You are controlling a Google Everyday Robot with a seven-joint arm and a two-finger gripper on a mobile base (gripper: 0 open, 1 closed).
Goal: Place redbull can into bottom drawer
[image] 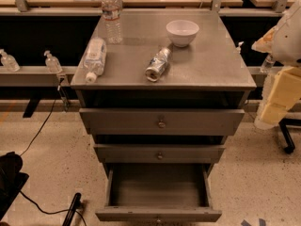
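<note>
The redbull can lies on its side on top of the grey cabinet, near the middle, with one shiny round end facing the front. The bottom drawer is pulled open and its dark inside holds nothing I can see. The two upper drawers are shut. My gripper is at the right edge of the view, beside the cabinet's right front corner but higher than the cabinet top. It is well to the right of the can and holds nothing that I can see.
A white bowl sits just behind the can. One clear water bottle stands at the back left and another lies at the left edge. A black cable and a dark object are on the floor at left.
</note>
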